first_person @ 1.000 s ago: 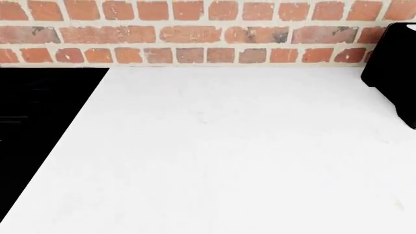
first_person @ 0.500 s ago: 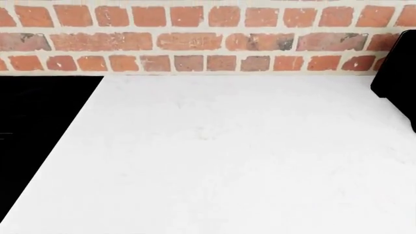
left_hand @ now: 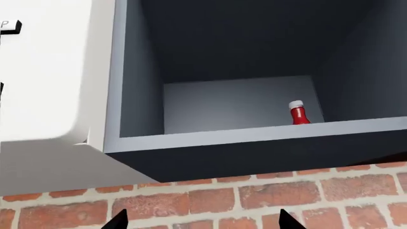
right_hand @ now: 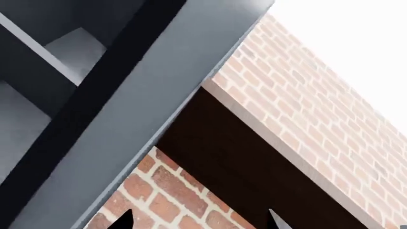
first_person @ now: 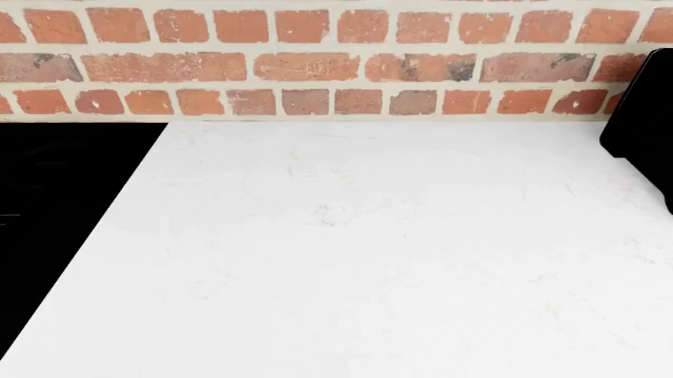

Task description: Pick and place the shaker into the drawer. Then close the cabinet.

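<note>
In the left wrist view the blue-grey wall cabinet stands open. A small red shaker with a white cap [left_hand: 299, 113] stands upright on the cabinet floor, towards the right side. My left gripper [left_hand: 202, 220] is open and holds nothing; its dark fingertips [left_hand: 118, 220] show against brick, apart from the cabinet. In the right wrist view my right gripper [right_hand: 198, 220] is open and empty too, beside a blue-grey cabinet [right_hand: 127, 119] front. Neither gripper appears in the head view.
The head view shows the white countertop [first_person: 368, 260] backed by a red brick wall [first_person: 315, 63]. A black surface [first_person: 53, 220] borders its left side. A black object [first_person: 644, 126] stands at the right edge.
The head view has shifted since a second ago: the brick wall now reaches lower in the frame. It has barely moved over the last half second.
</note>
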Motion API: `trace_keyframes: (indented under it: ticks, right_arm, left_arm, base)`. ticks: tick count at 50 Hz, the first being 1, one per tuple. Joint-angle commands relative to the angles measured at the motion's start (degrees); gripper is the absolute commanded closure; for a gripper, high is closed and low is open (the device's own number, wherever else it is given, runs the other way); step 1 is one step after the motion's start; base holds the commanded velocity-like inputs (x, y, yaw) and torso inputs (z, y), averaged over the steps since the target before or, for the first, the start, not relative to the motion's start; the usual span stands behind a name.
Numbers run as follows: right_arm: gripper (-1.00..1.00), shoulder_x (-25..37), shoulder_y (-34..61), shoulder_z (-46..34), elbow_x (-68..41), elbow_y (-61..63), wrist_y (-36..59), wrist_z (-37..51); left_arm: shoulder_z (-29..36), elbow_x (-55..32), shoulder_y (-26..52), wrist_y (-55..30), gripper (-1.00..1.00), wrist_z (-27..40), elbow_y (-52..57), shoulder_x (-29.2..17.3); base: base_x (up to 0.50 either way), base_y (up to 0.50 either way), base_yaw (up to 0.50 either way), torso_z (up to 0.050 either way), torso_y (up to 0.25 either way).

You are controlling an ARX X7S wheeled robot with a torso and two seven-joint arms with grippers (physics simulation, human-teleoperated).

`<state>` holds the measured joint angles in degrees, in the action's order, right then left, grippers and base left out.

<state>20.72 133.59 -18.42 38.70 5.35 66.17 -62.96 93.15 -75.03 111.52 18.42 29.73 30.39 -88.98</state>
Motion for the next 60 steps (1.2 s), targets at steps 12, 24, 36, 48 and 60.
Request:
trace_keyframes:
  ticks: [12, 24, 36, 48, 60]
  right_arm:
    - [-1.00, -20.5, -3.2, -2.0, -2.5, -28.0, -18.4, -0.6]
    - [-1.00, -20.6, -2.0, -15.4, -25.9, -52.0, -26.7, 8.4]
    - [-1.00, -20.7, -2.0, -52.5, -66.8, -80.3, -41.7, 22.9]
    - [-1.00, -15.6, -10.8, -26.2, -41.6, -80.3, -34.4, 29.2]
    - [-1.00, -14.8, -10.3, -23.8, -38.9, -80.3, -33.9, 29.9]
  left_arm:
    - [11.9, 7.4, -13.8, 16.1, -1.00, 4.9, 1.7, -0.4]
    - [21.7, 15.2, -25.1, 29.8, -1.00, 10.5, 0.5, 1.9]
    - [27.1, 22.3, -33.2, 37.4, -1.00, 15.7, -1.9, 4.1]
    - [27.0, 23.0, -33.5, 35.0, -1.00, 16.7, -2.1, 3.1]
    - [26.5, 23.5, -33.5, 34.1, -1.00, 17.1, -1.8, 3.4]
  base:
    - [0.00, 0.00, 0.00, 0.000, 0.000]
    - [0.00, 0.00, 0.01, 0.000, 0.000]
    - [0.01, 0.00, 0.01, 0.000, 0.000]
    - [0.01, 0.00, 0.00, 0.000, 0.000]
    - [0.00, 0.00, 0.00, 0.000, 0.000]
